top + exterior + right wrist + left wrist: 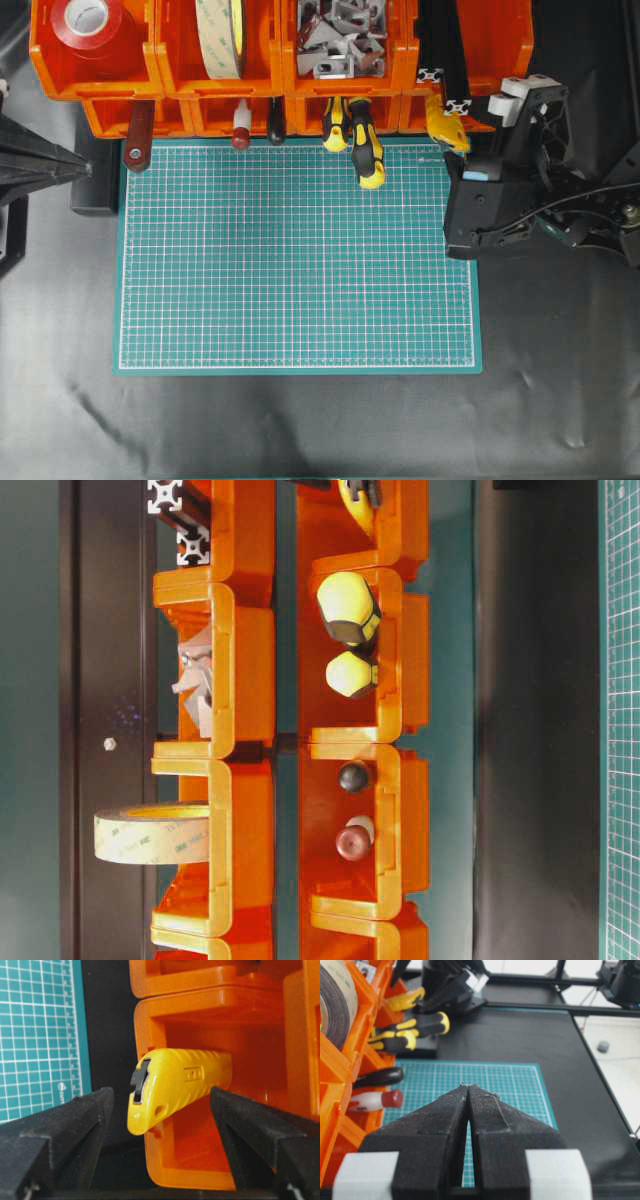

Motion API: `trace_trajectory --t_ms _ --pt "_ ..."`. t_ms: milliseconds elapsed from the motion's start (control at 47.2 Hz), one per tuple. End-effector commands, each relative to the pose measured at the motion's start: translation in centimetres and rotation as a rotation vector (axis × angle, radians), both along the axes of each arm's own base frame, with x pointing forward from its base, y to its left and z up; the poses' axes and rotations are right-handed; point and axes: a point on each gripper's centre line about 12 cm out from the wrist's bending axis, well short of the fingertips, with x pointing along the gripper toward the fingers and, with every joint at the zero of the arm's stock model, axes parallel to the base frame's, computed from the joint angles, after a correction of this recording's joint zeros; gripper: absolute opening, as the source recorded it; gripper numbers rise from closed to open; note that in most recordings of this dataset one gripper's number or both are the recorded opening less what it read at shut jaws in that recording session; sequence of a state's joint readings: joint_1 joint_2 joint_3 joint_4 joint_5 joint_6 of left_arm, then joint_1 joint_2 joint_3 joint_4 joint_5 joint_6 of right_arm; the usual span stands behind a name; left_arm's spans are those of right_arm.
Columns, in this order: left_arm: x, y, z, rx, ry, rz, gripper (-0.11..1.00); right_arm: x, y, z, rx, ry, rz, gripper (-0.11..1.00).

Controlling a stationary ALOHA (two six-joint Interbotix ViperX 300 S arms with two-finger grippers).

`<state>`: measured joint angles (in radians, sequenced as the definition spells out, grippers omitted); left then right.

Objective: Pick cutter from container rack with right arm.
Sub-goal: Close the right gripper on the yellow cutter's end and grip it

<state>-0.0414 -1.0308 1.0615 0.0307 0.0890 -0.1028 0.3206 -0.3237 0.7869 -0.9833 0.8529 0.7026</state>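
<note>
The yellow cutter (446,126) pokes out of the rightmost lower bin of the orange container rack (180,80), its dark-tipped end toward the green mat. In the right wrist view the cutter (180,1085) lies tilted over the bin's rim (150,1160). My right gripper (161,1095) is open, with one finger (75,1115) on each side of the cutter and a gap showing on both sides. From overhead the right gripper (465,145) sits at the mat's top right corner. My left gripper (469,1086) is shut on nothing, above the table left of the mat.
Two yellow-and-black screwdrivers (365,150) hang from the neighbouring bin, left of the cutter. Further left are dark-handled and red-handled tools (138,140). Upper bins hold tape rolls (88,20), metal brackets (340,40) and black extrusions (445,60). The green mat (300,270) lies in front.
</note>
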Motion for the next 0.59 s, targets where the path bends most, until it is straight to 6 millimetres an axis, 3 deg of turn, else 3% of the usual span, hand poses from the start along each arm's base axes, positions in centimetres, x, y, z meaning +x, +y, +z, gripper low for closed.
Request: trace_trajectory --t_ms 0,318,509,573 --pt "0.03 -0.03 0.52 -0.001 -0.017 -0.001 0.00 0.37 0.02 0.54 -0.001 -0.039 0.001 0.73" --pt "0.03 -0.03 0.57 -0.001 -0.021 -0.002 0.00 0.72 0.00 0.50 0.006 -0.085 -0.022 0.60" --pt "0.04 -0.03 0.59 -0.002 -0.023 -0.002 0.00 1.02 0.43 0.42 0.035 -0.103 0.003 0.32" --pt "0.04 -0.03 0.59 -0.002 -0.023 -0.002 0.00 1.02 0.65 0.37 0.037 -0.102 0.009 0.30"
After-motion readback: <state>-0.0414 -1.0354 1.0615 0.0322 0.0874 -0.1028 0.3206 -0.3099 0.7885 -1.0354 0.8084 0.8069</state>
